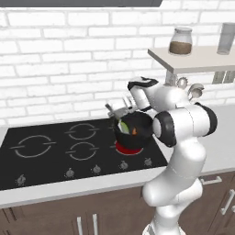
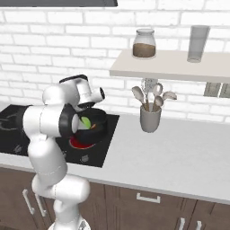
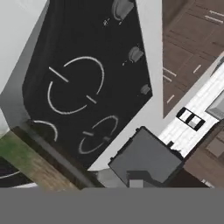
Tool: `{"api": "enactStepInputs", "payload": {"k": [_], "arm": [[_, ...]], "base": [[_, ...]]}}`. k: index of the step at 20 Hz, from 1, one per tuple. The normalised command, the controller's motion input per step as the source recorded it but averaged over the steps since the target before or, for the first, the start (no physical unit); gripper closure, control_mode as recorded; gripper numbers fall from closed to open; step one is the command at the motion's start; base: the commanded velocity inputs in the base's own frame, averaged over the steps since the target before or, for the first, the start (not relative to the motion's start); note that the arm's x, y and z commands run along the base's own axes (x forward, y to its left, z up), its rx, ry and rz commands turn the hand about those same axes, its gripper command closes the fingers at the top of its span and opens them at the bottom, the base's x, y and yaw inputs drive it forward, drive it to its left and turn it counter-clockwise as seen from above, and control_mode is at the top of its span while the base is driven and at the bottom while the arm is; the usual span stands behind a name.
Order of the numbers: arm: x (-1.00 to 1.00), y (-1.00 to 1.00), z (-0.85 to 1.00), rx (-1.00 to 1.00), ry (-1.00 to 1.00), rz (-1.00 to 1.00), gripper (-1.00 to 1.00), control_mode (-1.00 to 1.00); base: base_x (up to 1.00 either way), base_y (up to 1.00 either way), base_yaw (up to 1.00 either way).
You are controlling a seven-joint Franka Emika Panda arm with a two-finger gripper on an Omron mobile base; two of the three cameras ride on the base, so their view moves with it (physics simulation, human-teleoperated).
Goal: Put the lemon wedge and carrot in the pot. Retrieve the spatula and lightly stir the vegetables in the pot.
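**Spatula over the pot, handle slanting up toward the wall**

You have the gripper (image 1: 120, 111) just above the pot's (image 1: 137, 137) back-left rim. The spatula (image 1: 111, 110) sits at the fingers, its long axis tilted, the thin grey handle pointing up and left toward the brick wall (image 1: 69, 55). You cannot tell whether the fingers pinch it or stand slightly parted (they are too small and blurred here).

Inside the pot lie the lemon wedge (image 1: 124, 126) and, beside it to the right, the carrot (image 1: 134, 131). The pot rests on the glowing red ring (image 1: 126, 150) at the hob's (image 1: 46, 151) front right corner.

To the right you see the grey counter (image 2: 179, 157), a utensil cup (image 2: 150, 118), and a shelf (image 2: 170, 67) bearing a jar (image 2: 144, 43) and a glass (image 2: 198, 43).
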Motion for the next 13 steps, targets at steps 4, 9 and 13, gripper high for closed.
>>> {"api": "enactStepInputs", "payload": {"k": [4, 9, 13], "arm": [[0.02, -0.07, 0.13, 0.18, 0.21, 0.09, 1.00, -1.00], [-0.11, -0.08, 0.01, 0.28, 0.34, 0.11, 1.00, -1.00], [-0.10, -0.09, 0.01, 0.24, 0.29, 0.10, 1.00, -1.00]], "base": [[0.00, 0.00, 0.00], [0.00, 0.00, 0.00], [0.00, 0.00, 0.00]]}}
